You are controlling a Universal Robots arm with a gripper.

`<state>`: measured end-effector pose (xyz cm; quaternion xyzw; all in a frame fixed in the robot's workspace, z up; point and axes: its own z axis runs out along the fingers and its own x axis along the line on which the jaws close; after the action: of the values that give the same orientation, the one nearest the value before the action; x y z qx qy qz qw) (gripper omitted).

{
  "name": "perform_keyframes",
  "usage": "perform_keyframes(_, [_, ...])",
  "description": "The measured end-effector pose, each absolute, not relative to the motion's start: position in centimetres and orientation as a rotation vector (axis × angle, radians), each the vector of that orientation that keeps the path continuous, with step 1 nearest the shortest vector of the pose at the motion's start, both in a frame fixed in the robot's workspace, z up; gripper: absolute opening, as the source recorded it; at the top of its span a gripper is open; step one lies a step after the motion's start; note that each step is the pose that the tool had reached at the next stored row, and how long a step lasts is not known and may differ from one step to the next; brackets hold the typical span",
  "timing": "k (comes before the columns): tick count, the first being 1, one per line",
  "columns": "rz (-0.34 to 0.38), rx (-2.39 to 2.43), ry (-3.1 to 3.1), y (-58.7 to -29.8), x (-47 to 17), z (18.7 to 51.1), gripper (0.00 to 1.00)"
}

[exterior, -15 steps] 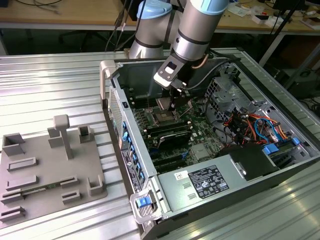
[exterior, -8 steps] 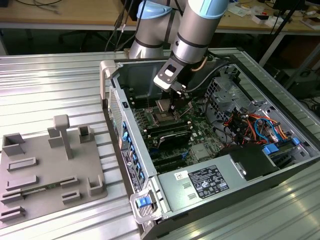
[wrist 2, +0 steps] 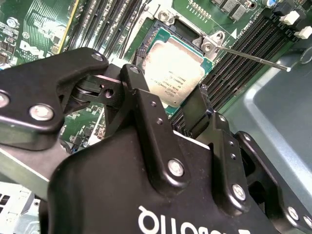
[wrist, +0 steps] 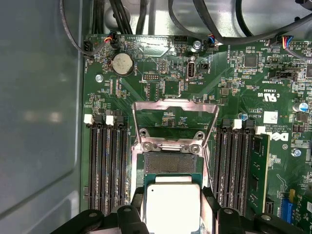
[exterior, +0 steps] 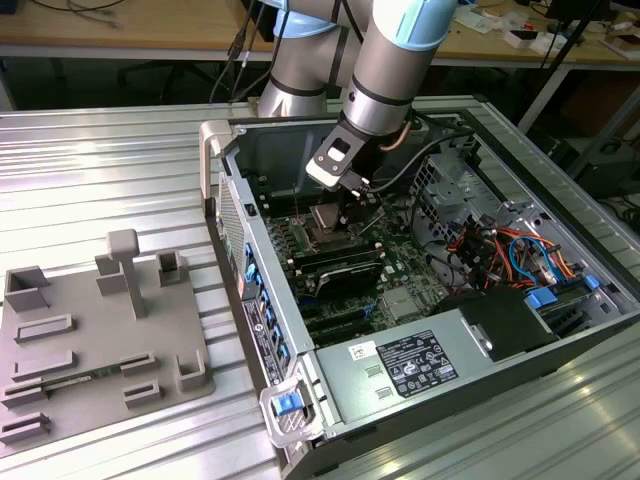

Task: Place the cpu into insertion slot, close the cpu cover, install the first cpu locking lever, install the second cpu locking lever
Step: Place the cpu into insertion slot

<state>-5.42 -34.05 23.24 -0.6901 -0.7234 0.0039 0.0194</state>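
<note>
cpu: small silvery square, metal top up, level with the board. Gripped by two opposite edges, presumably to spare the top face and the contacts beneath. Low over the near part of the insertion slot; impossible to tell whether touching the socket or just above it.

pincer: narrowed onto the cpu, black fingers pressed to its sides. Pointed down into the case, likely for a flat, square descent.

insertion slot: square socket with silver rim, dark pin field partly bare beyond the chip's far edge. Placement judged under way, not finished.

cpu cover: thin silver frame, swung back on its hinge and standing away from the socket, with green board showing through its window. Open, so as to leave the way in clear; closing not yet done.

locking lever: thin metal rod, unlatched, jutting from a socket corner out over the memory slots. Released, by the look of it, to free the cover.

memory slots: long black rows flanking the socket on both sides, close beside the fingers. Little room for sideways drift.

motherboard: green, flat in the bottom of the open computer case.

arm: reaching down into the case from above.

desk: ribbed metal, carrying the case and, toward the exterior view's left, a grey parts fixture, well apart from the work.
</note>
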Motion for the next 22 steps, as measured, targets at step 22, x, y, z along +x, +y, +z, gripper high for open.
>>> perform_keyframes(22, [0.048,-2.166,-2.251,-33.8,-5.0,22.0,0.54])
